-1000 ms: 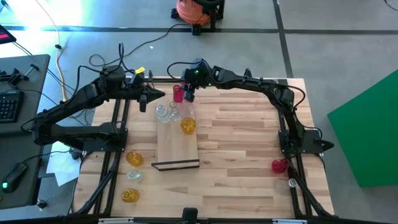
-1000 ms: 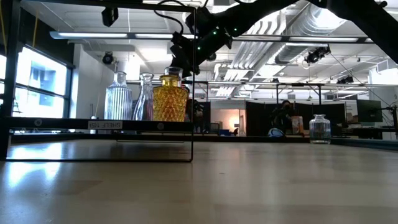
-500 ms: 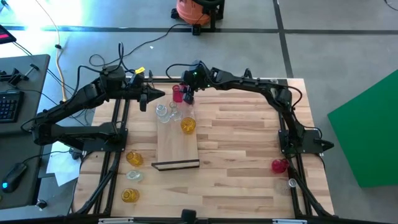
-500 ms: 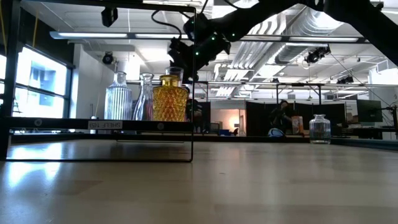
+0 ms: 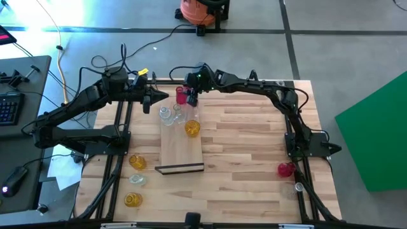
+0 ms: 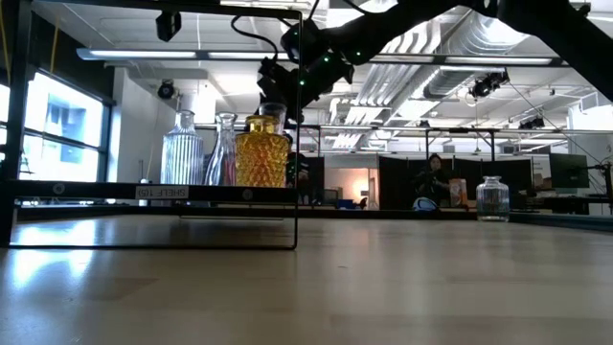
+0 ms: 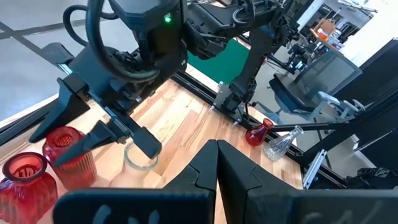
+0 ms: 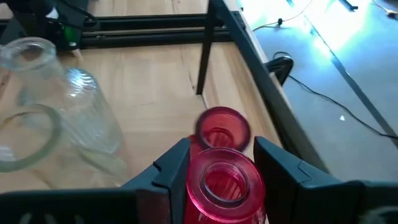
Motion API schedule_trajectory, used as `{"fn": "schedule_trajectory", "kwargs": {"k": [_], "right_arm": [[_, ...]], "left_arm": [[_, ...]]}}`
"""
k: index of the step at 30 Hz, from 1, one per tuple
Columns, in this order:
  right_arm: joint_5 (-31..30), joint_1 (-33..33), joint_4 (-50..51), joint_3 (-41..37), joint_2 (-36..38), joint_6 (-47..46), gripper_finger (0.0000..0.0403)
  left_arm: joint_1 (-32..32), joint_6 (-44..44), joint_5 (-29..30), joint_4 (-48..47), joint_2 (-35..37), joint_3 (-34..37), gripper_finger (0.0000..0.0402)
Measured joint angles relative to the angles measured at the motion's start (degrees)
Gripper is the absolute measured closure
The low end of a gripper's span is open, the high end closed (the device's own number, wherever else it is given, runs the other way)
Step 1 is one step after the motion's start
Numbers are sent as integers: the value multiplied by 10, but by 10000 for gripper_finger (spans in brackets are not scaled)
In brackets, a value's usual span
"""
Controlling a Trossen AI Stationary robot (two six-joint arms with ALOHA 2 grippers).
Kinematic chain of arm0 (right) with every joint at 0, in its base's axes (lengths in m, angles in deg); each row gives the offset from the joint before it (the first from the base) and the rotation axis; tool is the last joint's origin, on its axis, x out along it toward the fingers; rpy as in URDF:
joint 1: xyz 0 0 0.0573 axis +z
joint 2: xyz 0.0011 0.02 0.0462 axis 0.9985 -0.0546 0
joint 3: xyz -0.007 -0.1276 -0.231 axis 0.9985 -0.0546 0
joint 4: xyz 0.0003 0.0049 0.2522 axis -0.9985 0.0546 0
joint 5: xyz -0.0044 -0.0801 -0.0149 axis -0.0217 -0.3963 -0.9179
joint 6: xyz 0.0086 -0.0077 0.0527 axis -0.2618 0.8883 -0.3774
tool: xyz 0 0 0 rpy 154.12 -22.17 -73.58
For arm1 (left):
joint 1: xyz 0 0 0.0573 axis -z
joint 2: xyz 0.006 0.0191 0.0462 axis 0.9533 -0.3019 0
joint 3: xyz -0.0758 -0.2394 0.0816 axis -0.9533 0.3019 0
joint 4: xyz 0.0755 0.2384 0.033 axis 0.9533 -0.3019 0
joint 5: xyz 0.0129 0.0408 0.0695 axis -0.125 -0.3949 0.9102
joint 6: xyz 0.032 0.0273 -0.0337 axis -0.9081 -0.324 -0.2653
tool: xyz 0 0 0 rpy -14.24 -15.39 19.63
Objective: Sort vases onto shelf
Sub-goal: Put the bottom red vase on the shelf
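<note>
Slatted wooden tabletop (image 5: 254, 146) in a black frame, grey floor around it; an orange canister (image 5: 198, 10) stands on the floor beyond the far edge. Landmark: the shelf (image 5: 180, 149), a light board with a dark strip on its near short edge, lying left of table centre.

Left of the shelf, near its dark strip: amber vase (image 5: 137, 161), a clear vase (image 5: 136, 180) nearer the front, and another amber vase (image 5: 132, 200) nearest the front edge.

Left gripper (image 5: 162, 97) hovers just beyond the shelf's far-left corner, fingers pressed together, holding nothing.

On the shelf's far end: three clear vases (image 5: 166, 115), and a yellow faceted vase (image 5: 192, 128) at the right edge.

Right gripper (image 5: 189, 97) sits just beyond the shelf's far edge. Its jaws straddle the neck of a red vase (image 8: 219, 186); contact cannot be told. A second red vase (image 8: 222, 129) stands just beside it.

Well to the right of the shelf, by the right arm's base: a red vase (image 5: 285, 169) and a clear vase (image 5: 298, 187) standing upright.
</note>
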Motion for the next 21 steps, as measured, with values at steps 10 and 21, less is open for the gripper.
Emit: {"fn": "schedule_trajectory", "kwargs": {"k": [10,21], "right_arm": [[-12,2,-5,-1,0,2,273],[-25,-1,-20,-1,22,10,273]], "left_arm": [[0,0,0,0,0,0,401],[0,-1,0,11,0,0,401]]}}
